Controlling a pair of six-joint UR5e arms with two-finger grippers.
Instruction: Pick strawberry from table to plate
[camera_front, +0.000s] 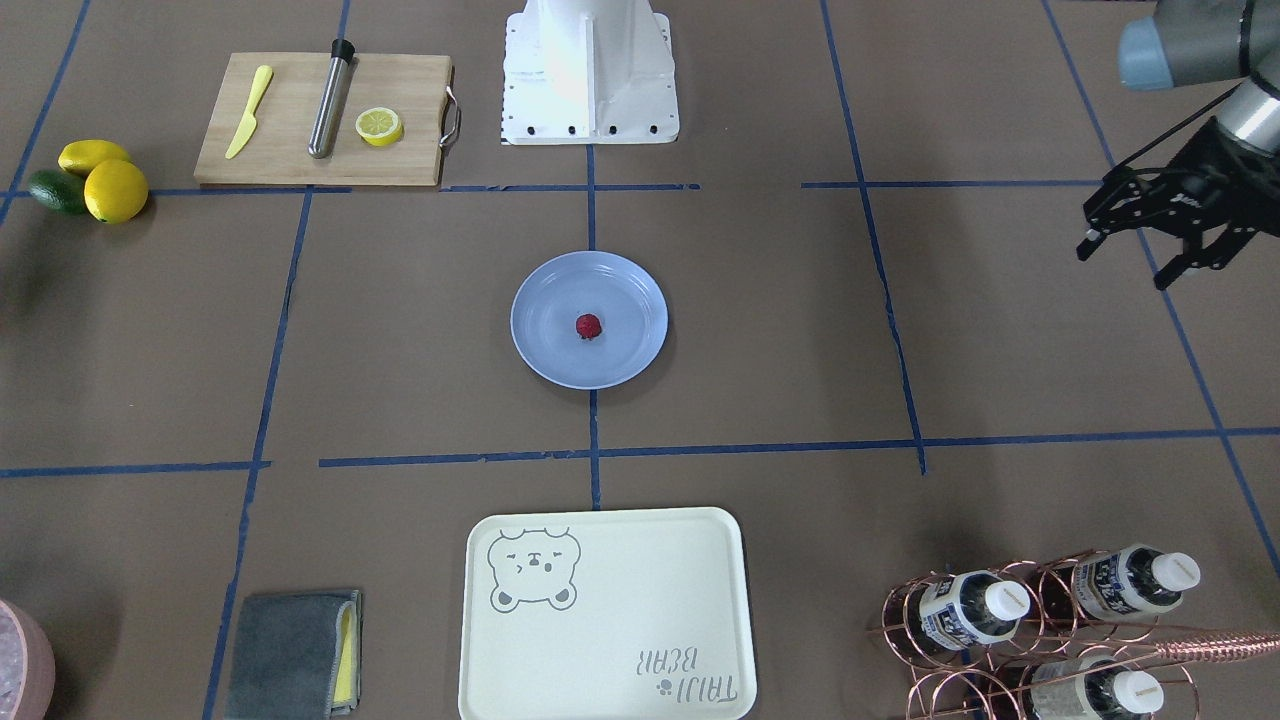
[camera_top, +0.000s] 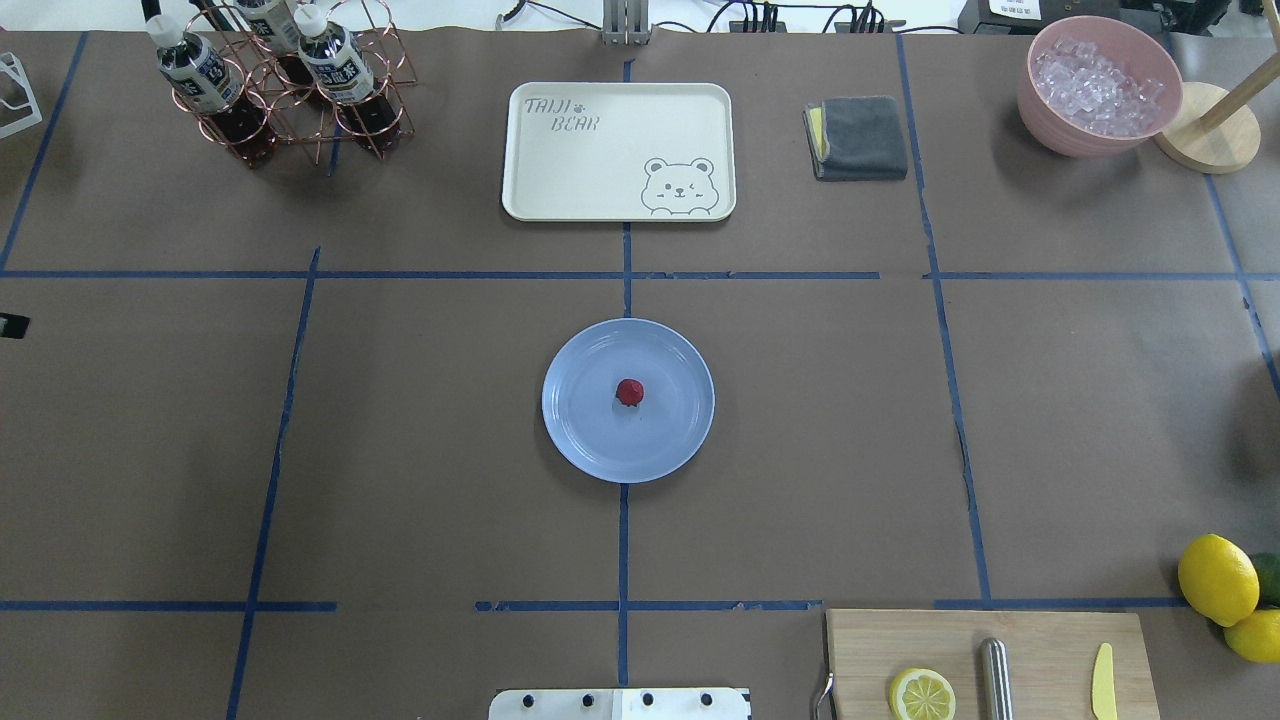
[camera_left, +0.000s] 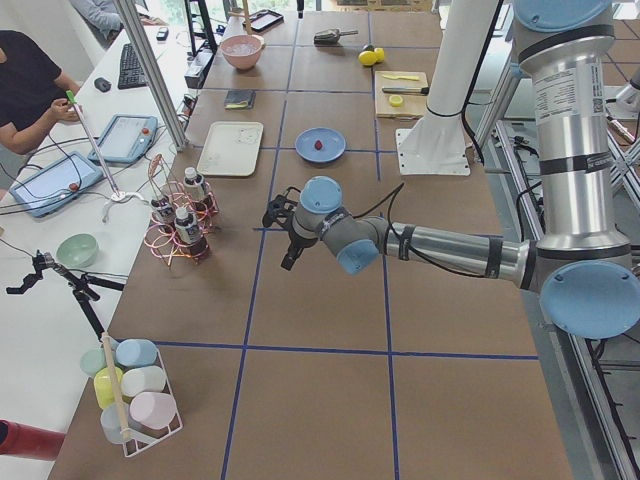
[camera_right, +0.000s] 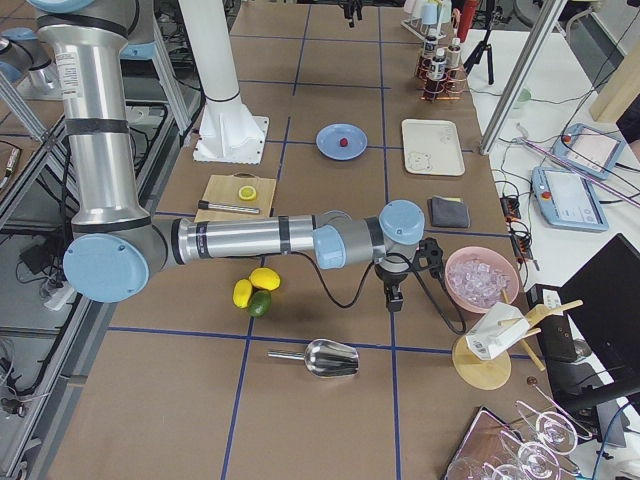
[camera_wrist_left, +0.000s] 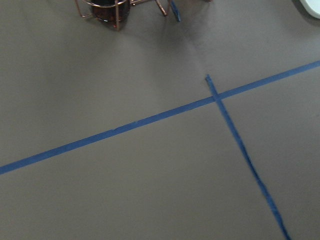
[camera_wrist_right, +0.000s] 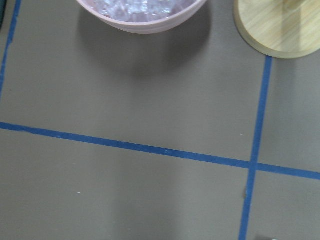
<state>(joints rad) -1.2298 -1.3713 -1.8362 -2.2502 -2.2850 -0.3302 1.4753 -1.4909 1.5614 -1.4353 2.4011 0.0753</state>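
Red, one strawberry (camera_front: 588, 326) lies centred on one plate (camera_front: 545, 292) at the table (camera_front: 400, 330) middle, front view; left gripper (camera_front: 1127, 262) hovers by the edge, jaws spread. Overhead: two lemons (camera_top: 1217, 578). Right-side view: right gripper (camera_right: 393, 296) points down, apparently near the pink bowl (camera_right: 468, 300); its jaws are open.

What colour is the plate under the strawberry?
The plate is light blue, clearest in the overhead exterior view.

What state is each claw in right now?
Left claw: open, holding nothing.
Right claw: open, holding nothing.
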